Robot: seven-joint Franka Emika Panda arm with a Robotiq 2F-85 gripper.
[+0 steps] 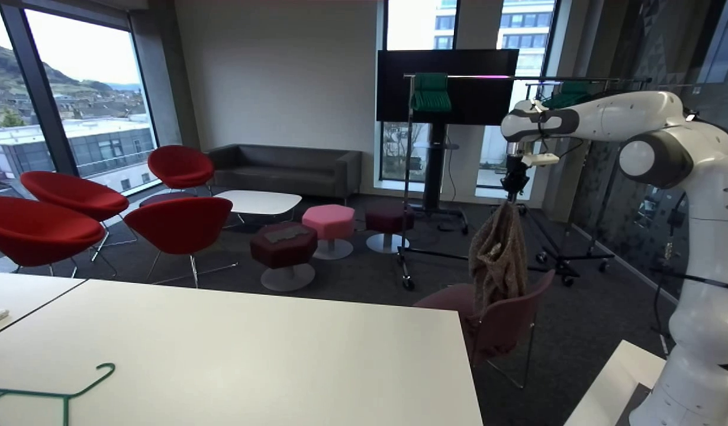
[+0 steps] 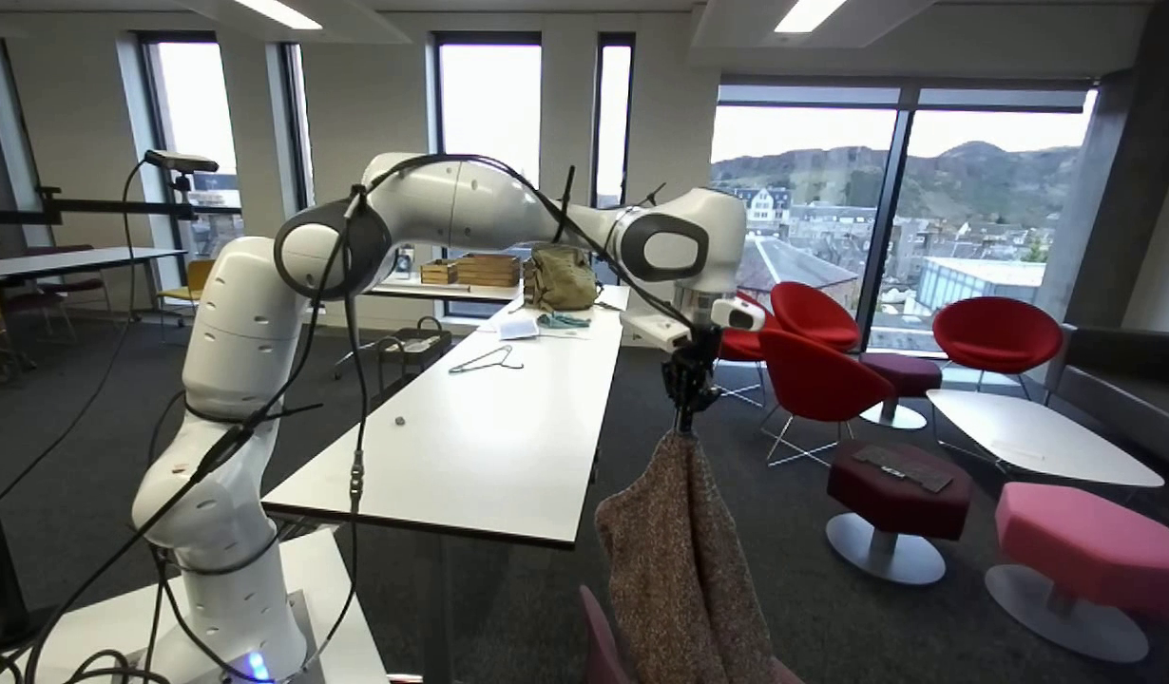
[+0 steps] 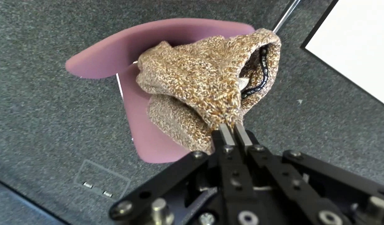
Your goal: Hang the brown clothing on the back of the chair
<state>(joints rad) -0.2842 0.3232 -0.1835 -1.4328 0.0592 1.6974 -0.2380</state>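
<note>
The wrist view looks down past the gripper [image 3: 232,126], and its two fingers [image 3: 227,137] are pinched tight on a bit of the brown clothing [image 3: 192,72]. The clothing is woolly and speckled, with light and dark bits of brown. On one side it has a round hole, and inside are a dark strip [image 3: 264,75] with tiny marks and a small white tag [image 3: 243,83]. Under it is a pink chair [image 3: 134,93]; the clothing hangs over the seat [image 3: 148,134], by the curved back [image 3: 107,59], and hides some of both. In both exterior views the white arm [image 2: 470,204] reaches out, and the clothing hangs from the gripper in long folds. In an exterior view its lower part goes behind the back, on the seat side, so I cannot tell if the bottom end touches the seat. A big white table [image 2: 489,446] stands near the chair, and a green hanger [image 1: 65,395] lies flat on it. Farther off are four red chairs [image 1: 177,226], a long dark sofa [image 1: 287,168], a low white table [image 1: 258,202], a pink stool [image 1: 328,220] and two dark red stools [image 1: 284,254]. A metal rack [image 1: 482,77] with a bunch of green hangers [image 1: 432,94] stands in front of a black screen [image 1: 482,100].
</note>
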